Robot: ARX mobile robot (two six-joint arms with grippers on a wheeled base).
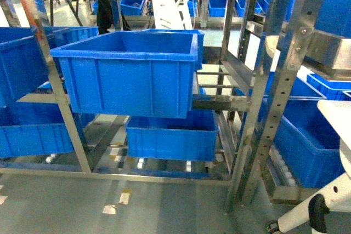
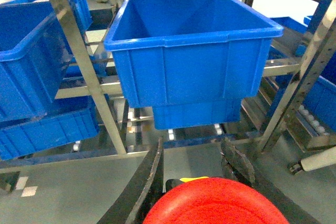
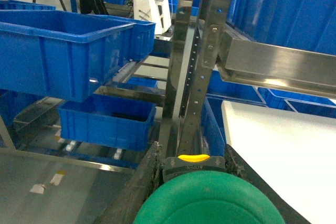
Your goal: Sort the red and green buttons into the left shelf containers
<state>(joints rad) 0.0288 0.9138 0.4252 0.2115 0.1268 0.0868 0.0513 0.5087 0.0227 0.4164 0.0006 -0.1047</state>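
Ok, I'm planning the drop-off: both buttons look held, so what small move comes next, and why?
Probably move or turn the whole robot left along the shelf. It holds both buttons, but the left shelf bins are still off to its left.

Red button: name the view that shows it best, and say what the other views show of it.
The left wrist view. The red button fills the bottom of that frame, its wide red cap held between the fingers of the left gripper. The head view shows no button at all, and the right wrist view shows only the green button.
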